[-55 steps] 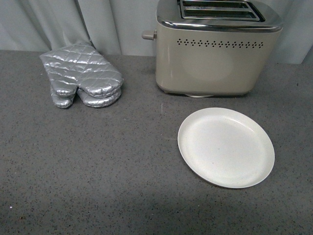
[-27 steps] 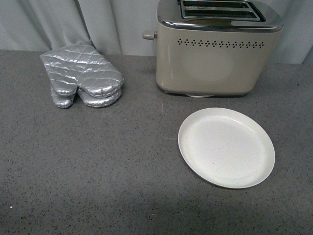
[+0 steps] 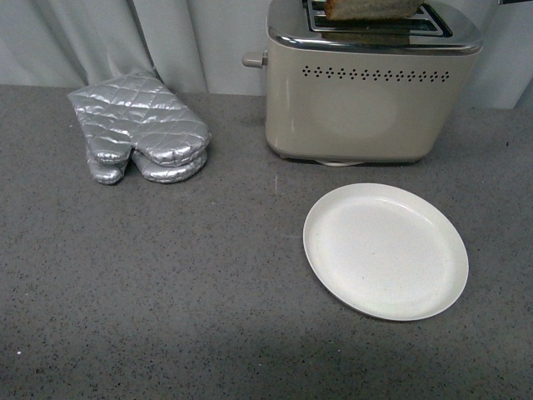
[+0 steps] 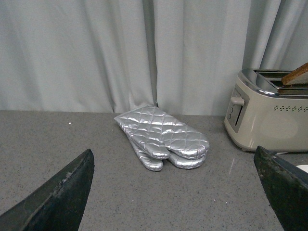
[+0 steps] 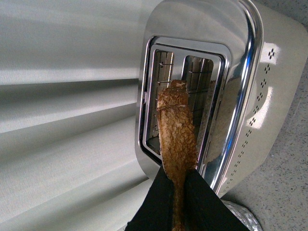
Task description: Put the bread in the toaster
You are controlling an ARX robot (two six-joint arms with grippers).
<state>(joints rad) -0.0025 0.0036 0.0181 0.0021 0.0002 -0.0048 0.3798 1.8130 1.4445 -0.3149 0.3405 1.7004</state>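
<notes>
The beige toaster (image 3: pixel 366 108) with a chrome top stands at the back right of the counter. A brown slice of bread (image 3: pixel 371 8) hangs edge-on over its slots, at the top edge of the front view. In the right wrist view my right gripper (image 5: pixel 178 175) is shut on the bread (image 5: pixel 178 130), whose free end points down at the toaster (image 5: pixel 240 96) slots. I cannot tell whether the bread touches the slot. My left gripper (image 4: pixel 173 192) is open and empty, low over the counter, well left of the toaster (image 4: pixel 264 115).
A pair of silver quilted oven mitts (image 3: pixel 141 133) lies at the back left. A round white plate (image 3: pixel 385 250) sits in front of the toaster. A grey curtain hangs behind the counter.
The bread has come into the front view above the toaster's slots; it was out of view in both earlier frames. Plate, mitts and toaster have not moved.
</notes>
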